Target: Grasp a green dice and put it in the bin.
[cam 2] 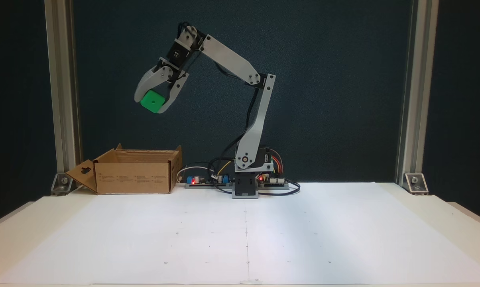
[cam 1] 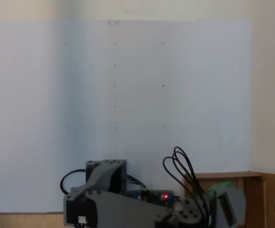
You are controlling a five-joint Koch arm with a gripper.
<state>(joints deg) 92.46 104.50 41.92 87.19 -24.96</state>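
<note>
A: Fingers (cam 2: 151, 104)?
B: Clamped on the green dice (cam 2: 151, 101) — one finger each side, cube held high in the air in a fixed view.
A: And the cardboard box (cam 2: 133, 172)?
B: On the bench (cam 2: 423, 207), flaps up, well below the dice. It sits left of the arm base (cam 2: 244, 187) in that view.
A: Other fixed view?
B: Box (cam 1: 258, 199) at bottom right, a bit of green (cam 1: 221, 186) above it — white paper sheet (cam 1: 151, 95) covers the bench.

- A white paper sheet (cam 2: 244, 235) covered the tabletop, marked with small dots.
- Two aluminium posts (cam 2: 62, 87) stood at the back corners.
- A dark backdrop (cam 2: 343, 79) hung behind them.
- Circuit boards (cam 2: 202, 180) with red lights lay on the table.
</note>
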